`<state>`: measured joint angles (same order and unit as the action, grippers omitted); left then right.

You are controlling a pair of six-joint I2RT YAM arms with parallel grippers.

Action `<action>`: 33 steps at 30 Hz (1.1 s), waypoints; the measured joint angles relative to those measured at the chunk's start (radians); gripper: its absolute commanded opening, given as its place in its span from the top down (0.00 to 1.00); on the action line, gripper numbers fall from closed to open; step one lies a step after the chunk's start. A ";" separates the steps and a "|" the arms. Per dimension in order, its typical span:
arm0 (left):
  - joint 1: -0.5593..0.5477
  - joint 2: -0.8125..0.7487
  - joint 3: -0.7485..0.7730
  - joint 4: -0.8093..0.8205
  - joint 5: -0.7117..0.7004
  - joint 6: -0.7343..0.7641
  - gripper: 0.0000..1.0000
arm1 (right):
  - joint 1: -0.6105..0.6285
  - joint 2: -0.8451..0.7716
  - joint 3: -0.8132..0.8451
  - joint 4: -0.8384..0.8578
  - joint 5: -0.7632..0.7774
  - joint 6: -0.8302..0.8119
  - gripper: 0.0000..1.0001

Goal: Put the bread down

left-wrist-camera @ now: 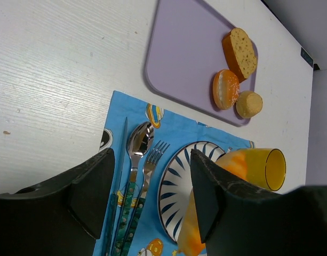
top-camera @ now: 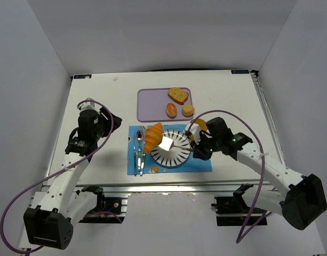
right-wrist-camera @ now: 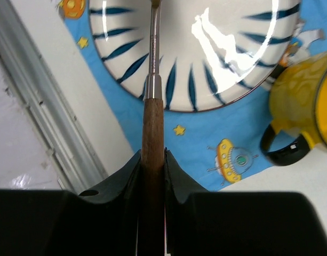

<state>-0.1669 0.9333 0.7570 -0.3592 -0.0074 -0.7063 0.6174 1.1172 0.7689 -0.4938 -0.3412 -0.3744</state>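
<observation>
Bread [top-camera: 153,137] is seen near the centre of the top view, over the left rim of the striped plate [top-camera: 176,156] on the blue mat [top-camera: 201,163]. Whether it rests on the plate or is raised cannot be told. The right fingers [top-camera: 192,145] are clamped on the wooden handle of a tool [right-wrist-camera: 152,122], whose metal shaft is stretched across the plate. The left fingers [top-camera: 111,122] are spread apart with nothing gripped, left of the mat above the white surface [top-camera: 99,96].

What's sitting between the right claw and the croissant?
Nothing loose. The right claw clamps a wooden-handled utensil whose metal shaft spans the striped plate toward the croissant at its left edge.
</observation>
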 measured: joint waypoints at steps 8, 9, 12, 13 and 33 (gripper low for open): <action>0.000 -0.039 -0.001 -0.014 0.000 0.000 0.31 | 0.000 -0.005 0.000 -0.166 -0.045 -0.079 1.00; 0.000 -0.043 -0.001 -0.018 0.000 0.000 0.32 | -0.001 -0.005 0.000 -0.178 -0.047 -0.086 1.00; 0.000 -0.058 -0.003 -0.027 0.000 0.000 0.31 | -0.007 -0.006 0.000 -0.204 -0.044 -0.113 1.00; 0.000 -0.063 -0.006 -0.030 0.000 0.000 0.32 | -0.011 -0.006 0.000 -0.212 -0.041 -0.122 1.00; 0.000 -0.098 -0.048 -0.014 0.021 -0.002 0.32 | -0.029 0.080 0.133 -0.349 0.176 -0.189 1.00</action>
<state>-0.1669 0.8349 0.7086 -0.3729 0.0135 -0.7082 0.5884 1.1969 0.9020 -0.8429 -0.1654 -0.5632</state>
